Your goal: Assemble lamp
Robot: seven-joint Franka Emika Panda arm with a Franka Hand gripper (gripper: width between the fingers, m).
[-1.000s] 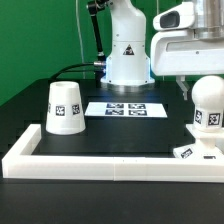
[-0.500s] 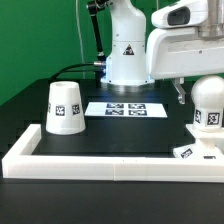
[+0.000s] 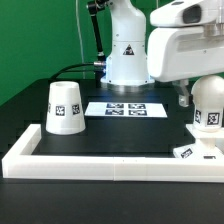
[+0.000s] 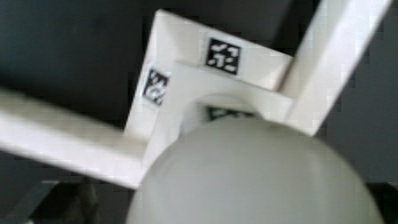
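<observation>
White bulb (image 3: 208, 106) seemingly stands on the base (image 3: 188, 153), beside the tool (image 3: 186, 97), which is open. Shade (image 3: 65, 107) stands well apart.

bulb (image 4: 249, 170): blurred in wrist view, cropped at exterior view's right | base (image 3: 200, 150) under bulb: cropped likewise

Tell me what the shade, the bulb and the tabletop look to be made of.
Shade: white, matte and opaque, with an even surface and a crisp rim; probably hard plastic.
Bulb: white, smooth and opaque, with only a soft sheen on its dome; likely plastic, not glass.
Tabletop: black and matte, no reflections; cloth or coated board, cannot tell which.
</observation>
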